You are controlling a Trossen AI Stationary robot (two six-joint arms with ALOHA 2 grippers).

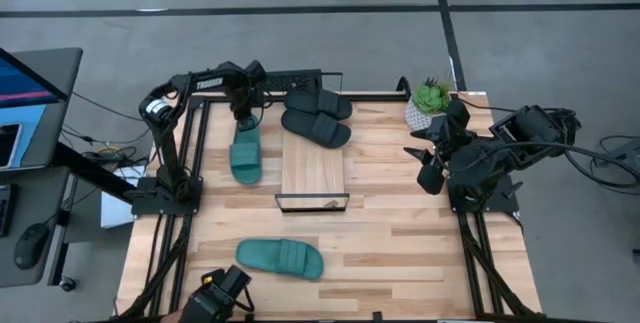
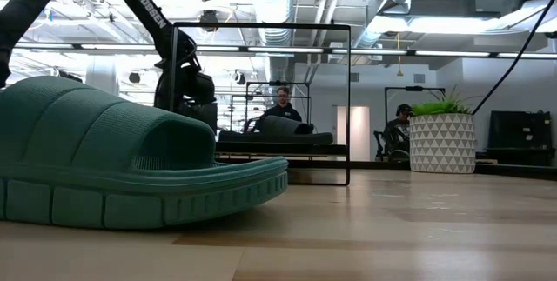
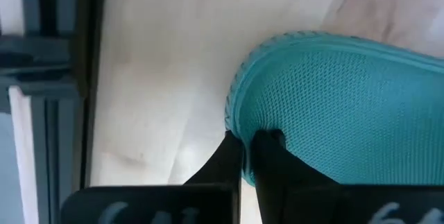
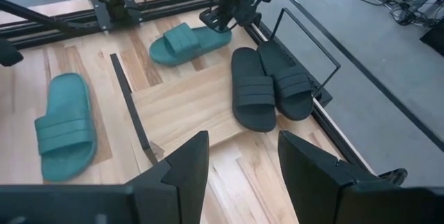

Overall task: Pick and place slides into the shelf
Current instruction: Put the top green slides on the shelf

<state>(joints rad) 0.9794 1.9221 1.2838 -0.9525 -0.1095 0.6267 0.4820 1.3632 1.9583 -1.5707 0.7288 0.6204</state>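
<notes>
1. My left gripper [image 1: 244, 121] is at the far-left part of the wooden table [image 1: 400, 243], over the far end of a teal slide [image 1: 245, 153]. In the left wrist view my fingers [image 3: 232, 158] are clenched on the rim of this slide's sole, so I am grasping it.
2. This teal slide lies just left of the shelf [image 1: 313, 168], lengthwise along it, not touching as far as I can see.
3. The shelf is a small light-wood plank on a thin black wire frame, approx. at the table's center, a bit toward the far side.
4. Two black slides [image 1: 318, 116] lie side by side at the far end of the shelf, touching each other. In the right wrist view they seem to rest partly on the plank's end, but I cannot tell for sure.
5. The 2nd teal slide [image 1: 281, 257] lies on the near side of the table, well apart from the shelf, w/ its long side across the table. In the low view it fills the left foreground.
6. My right gripper [image 1: 428, 163] waits above the right side of the table, near a small potted plant [image 1: 428, 101] in a white patterned pot. Its fingers [image 4: 186, 165] are released, w/ nothing between them.
7. In the low view, two persons sit in the room behind the table.
</notes>
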